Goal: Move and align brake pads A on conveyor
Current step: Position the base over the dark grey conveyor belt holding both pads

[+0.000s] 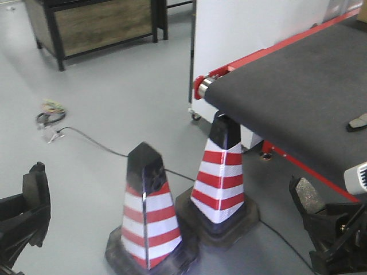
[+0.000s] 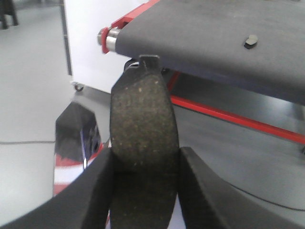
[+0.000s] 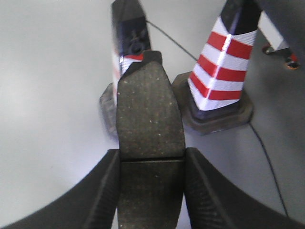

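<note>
One grey-brown brake pad (image 2: 143, 124) is held upright at the centre of the left wrist frame, another (image 3: 150, 119) likewise in the right wrist frame, while a third (image 1: 359, 121) is seen lying flat on the dark red-edged conveyor (image 1: 298, 86) at the right edge.

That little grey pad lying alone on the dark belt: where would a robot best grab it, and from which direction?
Probably from above, pinching across its narrow width near the middle. The brake pad lies flat on the conveyor, an oblong shape, so only its long side edges offer opposing faces. Both the left gripper and right gripper already hold pads that way, across the width.
</note>
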You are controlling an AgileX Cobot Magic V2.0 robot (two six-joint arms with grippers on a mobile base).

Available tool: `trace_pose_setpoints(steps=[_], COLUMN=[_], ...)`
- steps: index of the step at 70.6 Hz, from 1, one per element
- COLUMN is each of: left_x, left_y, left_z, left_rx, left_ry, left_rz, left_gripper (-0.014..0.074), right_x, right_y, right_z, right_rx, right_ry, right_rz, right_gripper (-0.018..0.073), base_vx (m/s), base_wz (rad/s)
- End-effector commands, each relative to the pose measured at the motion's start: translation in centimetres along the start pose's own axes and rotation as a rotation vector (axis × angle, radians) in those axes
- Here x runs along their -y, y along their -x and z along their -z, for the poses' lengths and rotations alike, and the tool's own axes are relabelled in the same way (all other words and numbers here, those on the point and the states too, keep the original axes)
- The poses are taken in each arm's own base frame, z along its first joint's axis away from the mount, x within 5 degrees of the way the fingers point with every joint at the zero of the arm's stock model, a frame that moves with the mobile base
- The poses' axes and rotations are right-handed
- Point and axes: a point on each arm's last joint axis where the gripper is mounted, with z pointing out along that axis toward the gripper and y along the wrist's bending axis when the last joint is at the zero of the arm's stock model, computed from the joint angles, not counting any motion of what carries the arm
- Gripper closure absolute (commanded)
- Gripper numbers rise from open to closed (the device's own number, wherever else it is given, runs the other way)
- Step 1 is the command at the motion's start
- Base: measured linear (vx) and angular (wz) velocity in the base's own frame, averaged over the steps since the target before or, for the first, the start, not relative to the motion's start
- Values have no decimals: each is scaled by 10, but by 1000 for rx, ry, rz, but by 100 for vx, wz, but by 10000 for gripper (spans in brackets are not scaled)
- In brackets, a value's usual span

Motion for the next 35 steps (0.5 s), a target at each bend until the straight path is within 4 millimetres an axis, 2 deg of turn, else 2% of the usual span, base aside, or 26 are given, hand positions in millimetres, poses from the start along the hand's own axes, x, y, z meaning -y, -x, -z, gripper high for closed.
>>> trace_pose_setpoints(steps=[1, 35], left_x=[5, 5], left_y=[18, 18], left_z=[4, 4], left_rx=[118, 118], left_ry=[-43, -43], left_rz=[-3, -3], left_gripper=[468, 468], right_x=[0, 0], right_y=[15, 15], right_z=[7, 7], right_rx=[114, 117], right_ry=[3, 3], right_rz=[12, 12], right_gripper=[376, 376], base_vx=[45, 38], base_wz=[-35, -43])
